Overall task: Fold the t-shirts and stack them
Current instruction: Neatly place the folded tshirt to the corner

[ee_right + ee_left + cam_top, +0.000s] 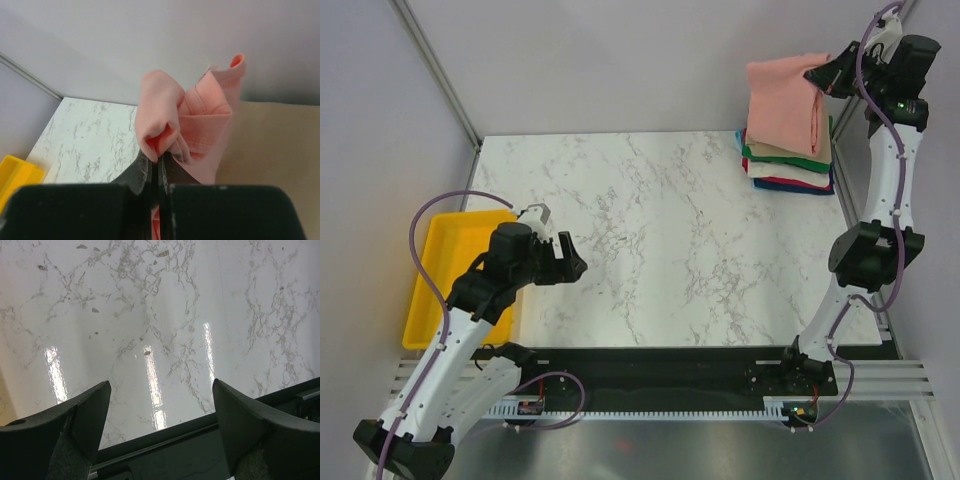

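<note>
So the right gripper (817, 75) is pinching the salmon-pink t-shirt (780, 100) tight by a bunched fold, and it's hanging right over the stack (790, 165) of folded ones. I'd be bringing it down slowly, lining its edges up with the stack and letting the low edge land first so nothing's crumpling. Left gripper (572, 262) is sitting wide open and empty, well away from the stack.

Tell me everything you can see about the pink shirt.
The pink shirt is plain salmon, soft cloth with a stitched hem, folded into a hanging panel. The right gripper is shut on a bunched edge, holding it over the stack at the far right. Whether it touches the stack is unclear.
</note>
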Controlling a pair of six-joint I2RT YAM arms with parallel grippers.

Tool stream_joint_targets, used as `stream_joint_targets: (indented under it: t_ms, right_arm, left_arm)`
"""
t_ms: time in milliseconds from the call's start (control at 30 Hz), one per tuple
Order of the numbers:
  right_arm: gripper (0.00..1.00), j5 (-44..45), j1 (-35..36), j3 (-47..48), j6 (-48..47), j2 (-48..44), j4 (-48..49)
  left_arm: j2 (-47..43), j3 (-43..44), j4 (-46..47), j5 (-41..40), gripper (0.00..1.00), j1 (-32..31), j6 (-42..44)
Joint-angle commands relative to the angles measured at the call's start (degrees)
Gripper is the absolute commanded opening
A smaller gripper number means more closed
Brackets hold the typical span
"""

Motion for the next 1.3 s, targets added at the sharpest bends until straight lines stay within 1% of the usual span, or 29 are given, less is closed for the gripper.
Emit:
stream_joint_targets:
  t_ms: [0, 67, 167, 200, 233, 267, 333, 367, 433, 533, 600, 633, 833, 1067, 1200, 1233, 1267]
  right_arm:
    - [0.00, -4.9, -1.7, 0.4, 2.2, 4.9, 3.8]
    - [0.00, -5.2, -2.2, 1.9, 2.3, 7.3, 3.8]
    - [0.00, -4.8, -3.5, 7.1, 2.5, 13.6, 4.0]
    - [0.00, -5.1, -4.3, 10.4, 3.2, 14.7, 4.3]
    - [0.00, -5.3, -4.6, 11.8, 3.5, 16.0, 5.0]
    - [0.00, -5.6, -4.9, 12.8, 4.2, 16.8, 7.7]
    - [0.00, -5.9, -5.6, 12.7, 6.5, 18.3, 11.9]
    - [0.00, -6.2, -5.8, 12.5, 7.1, 19.1, 16.0]
    - [0.00, -5.8, -6.2, 12.6, 8.8, 20.3, 19.3]
    - [0.00, -3.6, -6.6, 13.5, 10.4, 22.7, 24.4]
    - [0.00, -2.1, -6.7, 13.3, 11.5, 24.6, 26.1]
    - [0.00, -0.8, -6.7, 13.3, 12.4, 25.1, 29.0]
    - [0.00, 2.2, -6.7, 14.6, 13.7, 29.9, 33.9]
    - [0.08, 5.5, -6.7, 14.8, 13.2, 33.9, 37.7]
    - [0.08, 10.8, -6.6, 15.3, 14.5, 35.7, 41.4]
    - [0.09, 11.8, -6.6, 15.4, 14.4, 36.2, 41.8]
    - [0.14, 13.0, -6.5, 15.3, 14.0, 36.4, 41.8]
  left_arm:
    - [0.3, 0.2, 1.8, -0.7, 0.89, -0.1, -1.3]
    - [0.3, 0.3, 1.8, -0.8, 0.89, -0.1, -1.3]
    - [0.3, 0.2, 1.8, -0.8, 0.89, -0.1, -1.3]
    - [0.1, 0.2, 1.8, -0.8, 0.89, -0.2, -1.3]
    - [0.0, 0.2, 1.8, -0.8, 0.89, -0.1, -1.3]
    - [0.0, 0.1, 1.9, -0.8, 0.89, -0.1, -1.3]
    - [0.1, 0.2, 1.9, -0.8, 0.89, -0.2, -1.3]
    - [0.2, 0.2, 1.9, -0.8, 0.89, -0.1, -1.3]
    - [0.3, 0.2, 1.8, -0.9, 0.88, -0.1, -1.3]
    - [-0.2, 0.1, 1.9, -1.1, 0.88, -0.1, -1.4]
    - [-0.2, 0.0, 1.8, -1.2, 0.88, -0.1, -1.4]
    - [-0.3, 0.1, 1.9, -1.3, 0.88, 0.0, -1.4]
    - [-0.2, 0.1, 1.9, -1.5, 0.88, -0.1, -1.5]
    - [-0.4, 0.1, 1.8, -2.0, 0.88, 0.0, -1.5]
    - [-0.4, 0.1, 1.7, -2.1, 0.88, -0.1, -1.5]
    - [-0.5, 0.1, 1.8, -2.2, 0.88, -0.1, -1.5]
    - [-0.5, 0.1, 1.7, -2.3, 0.88, 0.0, -1.5]
